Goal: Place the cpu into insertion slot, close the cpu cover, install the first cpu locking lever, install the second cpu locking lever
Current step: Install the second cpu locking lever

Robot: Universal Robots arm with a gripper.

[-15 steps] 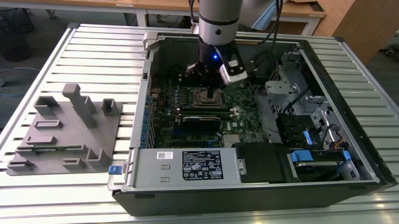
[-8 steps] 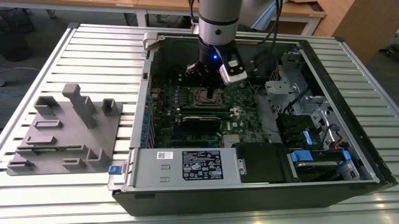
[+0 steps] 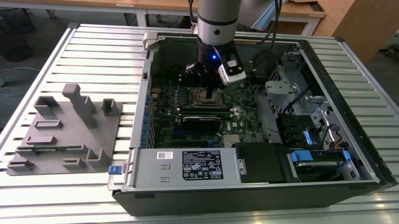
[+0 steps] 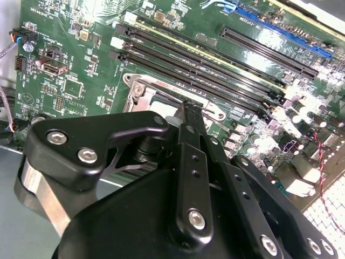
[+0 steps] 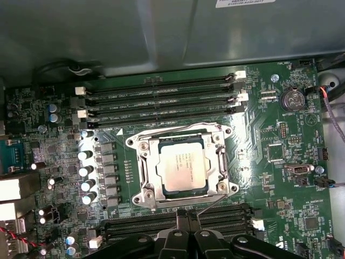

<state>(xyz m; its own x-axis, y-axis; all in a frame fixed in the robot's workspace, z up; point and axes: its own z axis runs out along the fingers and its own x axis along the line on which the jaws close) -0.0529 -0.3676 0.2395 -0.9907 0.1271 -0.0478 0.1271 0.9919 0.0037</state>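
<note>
Looking into the open computer case in the exterior view, you see your gripper hanging straight down over the motherboard, directly above the insertion slot. In the first wrist view the cpu already sits flat inside the insertion slot, its silver-grey top showing through the square window of the cpu cover, which lies down over it. A thin locking lever runs along the socket's 6 o'clock edge, just beside the gripper; the cpu lies at the gripper's 12 o'clock, close but apart. The fingertips look drawn together with nothing between them. In the second wrist view the gripper hangs near the socket's metal frame, with the long black memory slots beyond it. On the table at the case's 9 o'clock stands a grey fixture block.
</note>
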